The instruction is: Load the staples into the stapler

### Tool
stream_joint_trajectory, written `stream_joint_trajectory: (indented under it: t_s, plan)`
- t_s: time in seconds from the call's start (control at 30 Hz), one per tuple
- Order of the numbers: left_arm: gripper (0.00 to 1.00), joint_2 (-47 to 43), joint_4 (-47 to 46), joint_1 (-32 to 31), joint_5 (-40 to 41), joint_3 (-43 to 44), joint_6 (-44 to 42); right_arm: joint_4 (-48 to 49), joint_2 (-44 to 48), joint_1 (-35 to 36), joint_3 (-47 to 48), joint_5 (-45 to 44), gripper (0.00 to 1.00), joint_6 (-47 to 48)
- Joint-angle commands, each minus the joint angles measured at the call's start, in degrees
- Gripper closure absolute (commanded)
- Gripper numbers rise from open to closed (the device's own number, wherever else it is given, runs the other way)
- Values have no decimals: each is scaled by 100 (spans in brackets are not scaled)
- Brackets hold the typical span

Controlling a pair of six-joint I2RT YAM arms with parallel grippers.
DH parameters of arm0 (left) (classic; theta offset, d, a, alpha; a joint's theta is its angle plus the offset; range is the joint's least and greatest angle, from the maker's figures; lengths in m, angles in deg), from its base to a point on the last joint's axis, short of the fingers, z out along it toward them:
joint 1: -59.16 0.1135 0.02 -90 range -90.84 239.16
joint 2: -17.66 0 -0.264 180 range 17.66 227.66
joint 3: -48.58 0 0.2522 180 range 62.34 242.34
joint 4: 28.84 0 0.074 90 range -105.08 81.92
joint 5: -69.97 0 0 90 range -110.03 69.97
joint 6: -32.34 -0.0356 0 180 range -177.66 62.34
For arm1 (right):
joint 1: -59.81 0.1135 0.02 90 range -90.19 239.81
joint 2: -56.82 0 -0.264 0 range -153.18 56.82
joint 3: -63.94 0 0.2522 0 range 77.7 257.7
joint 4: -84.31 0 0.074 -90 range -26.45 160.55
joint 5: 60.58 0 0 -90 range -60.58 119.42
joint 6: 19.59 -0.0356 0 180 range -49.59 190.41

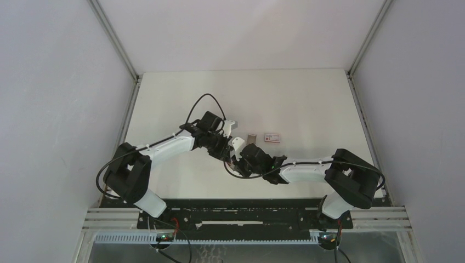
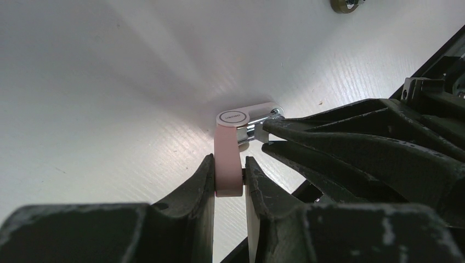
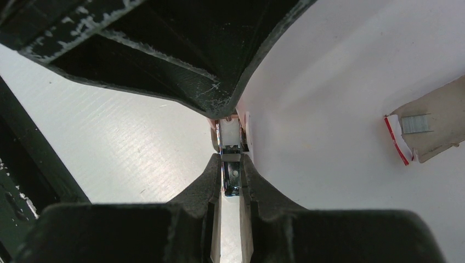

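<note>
The pink-and-white stapler (image 2: pixel 227 164) is held above the table between both grippers. My left gripper (image 2: pixel 229 175) is shut on its pink body. My right gripper (image 3: pixel 231 170) is shut on the metal channel (image 3: pixel 231 178) that sticks out of the stapler's white end (image 2: pixel 241 116). In the top view the two grippers, left (image 1: pixel 231 155) and right (image 1: pixel 241 163), meet at the table's middle and hide the stapler. A strip of staples (image 3: pixel 415 123) lies on the pinkish-grey inner tray (image 3: pixel 438 129), which also shows in the top view (image 1: pixel 251 138). The white box with red print (image 1: pixel 272 137) lies beside the tray.
The tray and box lie just beyond the grippers on the white table (image 1: pixel 307 104). Grey walls enclose the table on the left, right and back. A black rail (image 1: pixel 247 211) runs along the near edge by the arm bases.
</note>
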Motion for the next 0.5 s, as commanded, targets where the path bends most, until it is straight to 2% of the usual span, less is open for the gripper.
stream_joint_trajectory:
  t_s: [0.0, 0.23, 0.47]
  plan:
    - [74, 31, 193, 19, -15, 97, 67, 236, 9, -22, 82, -220, 98, -78]
    - [58, -33, 215, 76, 149, 97, 108, 203, 51, -41, 69, -289, 99, -48]
    - [57, -68, 211, 84, 163, 101, 107, 195, 58, -69, 5, -304, 99, -82]
